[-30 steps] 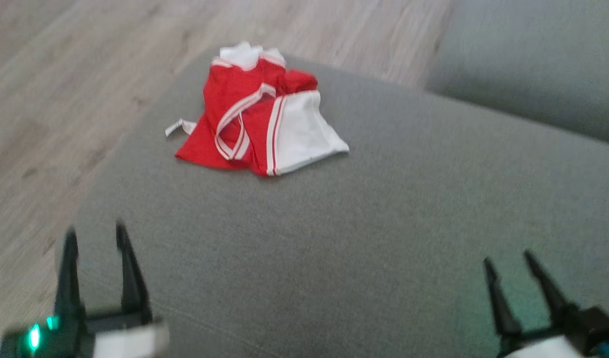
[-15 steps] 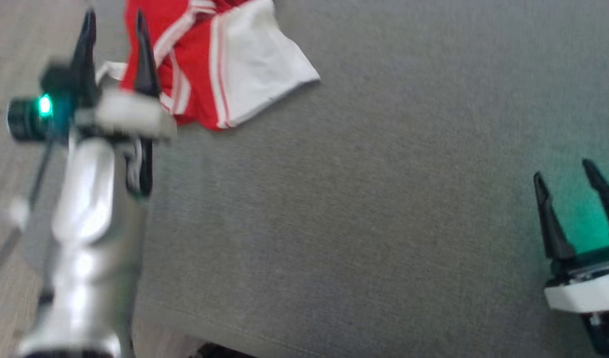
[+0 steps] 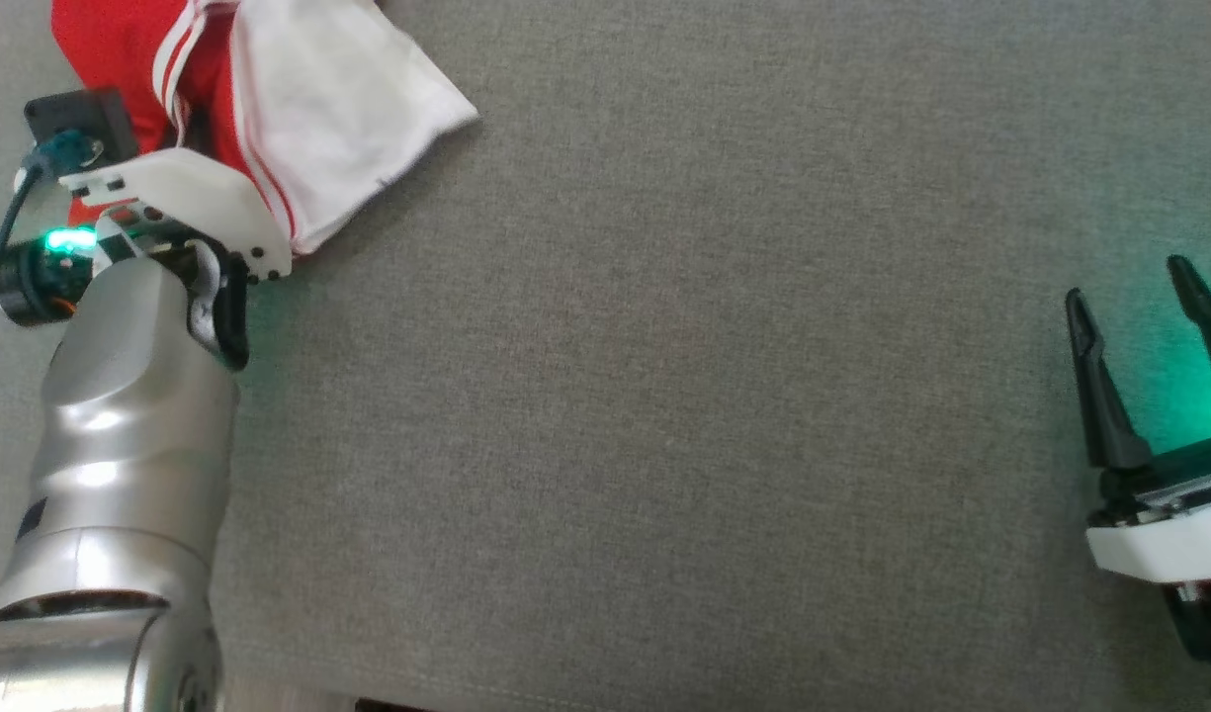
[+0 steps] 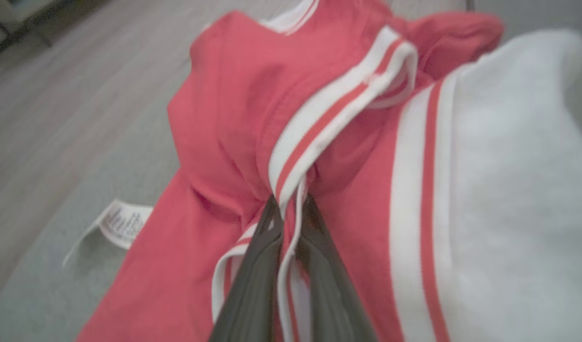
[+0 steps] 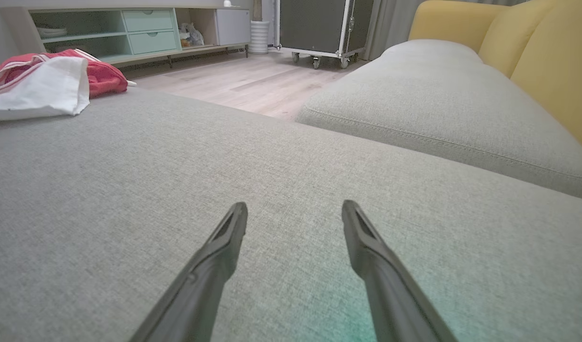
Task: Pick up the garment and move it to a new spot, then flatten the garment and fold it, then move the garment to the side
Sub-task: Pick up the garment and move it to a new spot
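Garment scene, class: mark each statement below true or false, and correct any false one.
1. The left gripper is shut on the striped trim of the garment. True.
2. The right gripper holds the garment's white part. False: it is open over the bare grey cushion, apart from the garment.
3. The garment is red and white. True.
4. The garment lies flat and neatly folded. False: it is crumpled in a heap.
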